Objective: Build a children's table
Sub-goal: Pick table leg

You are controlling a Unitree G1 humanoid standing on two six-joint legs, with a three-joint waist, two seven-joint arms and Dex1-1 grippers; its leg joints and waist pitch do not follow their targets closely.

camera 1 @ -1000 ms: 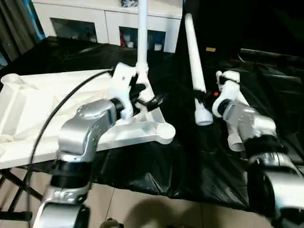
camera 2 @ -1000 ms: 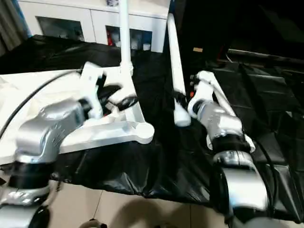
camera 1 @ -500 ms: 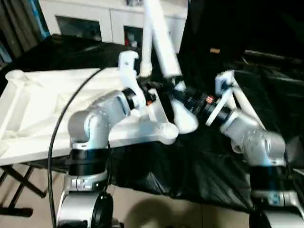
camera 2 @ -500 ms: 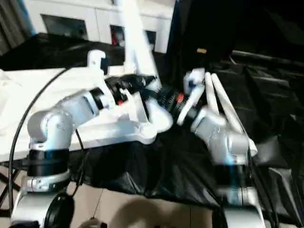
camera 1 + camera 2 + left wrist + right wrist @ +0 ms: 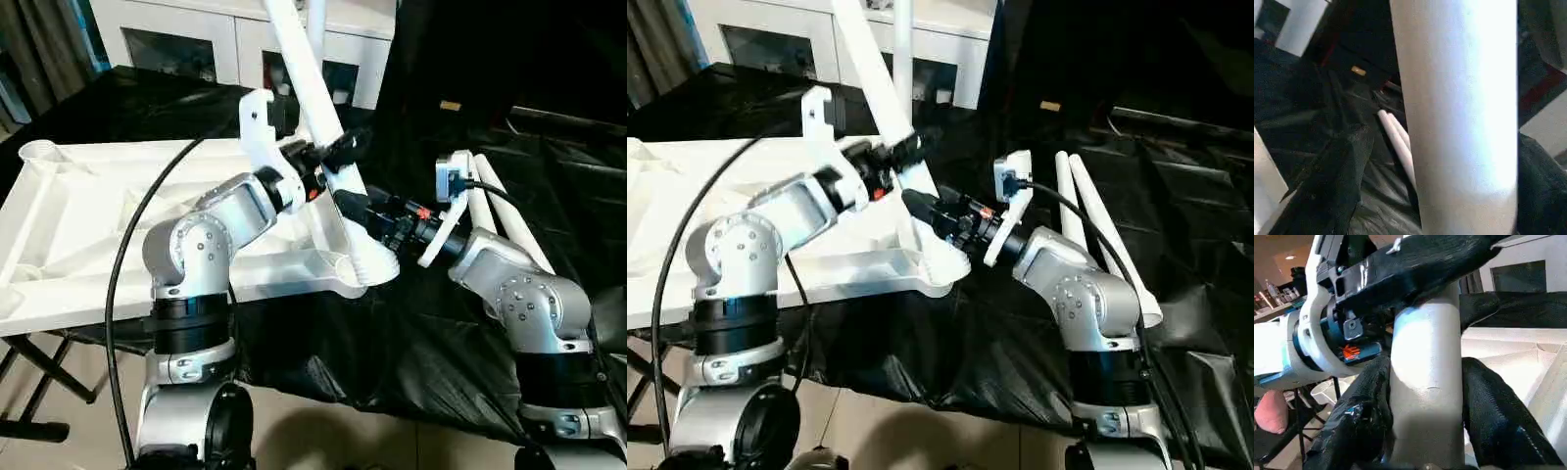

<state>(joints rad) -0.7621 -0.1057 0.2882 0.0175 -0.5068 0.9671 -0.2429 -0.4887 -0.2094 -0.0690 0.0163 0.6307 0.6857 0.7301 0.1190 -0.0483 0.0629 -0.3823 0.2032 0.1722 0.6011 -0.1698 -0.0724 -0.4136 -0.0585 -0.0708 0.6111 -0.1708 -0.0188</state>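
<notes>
The white table top (image 5: 98, 215) lies upside down on the black-covered surface, ribs up. One leg (image 5: 315, 15) stands upright in its far right corner. My right gripper (image 5: 358, 211) is shut on a second leg (image 5: 304, 69), both fingers (image 5: 1361, 406) pressing its sides. This leg leans up and to the left, and its lower end (image 5: 374, 266) is at the near right corner socket; I cannot tell if it is seated. My left gripper (image 5: 338, 157) is open, its fingers (image 5: 1327, 186) straddling the same leg (image 5: 1459, 107) higher up. Two more legs (image 5: 1097, 225) lie on the cloth at the right.
A white cabinet with glass doors (image 5: 196, 39) stands behind the table. The black cloth (image 5: 411, 343) hangs over the near edge above a tiled floor. A dark folding stand (image 5: 29, 362) shows under the top at the left.
The right arm has swung its leg left from over the cloth to the top's near right corner, tilting it. The left gripper has moved from the upright leg's base up around the held leg.
</notes>
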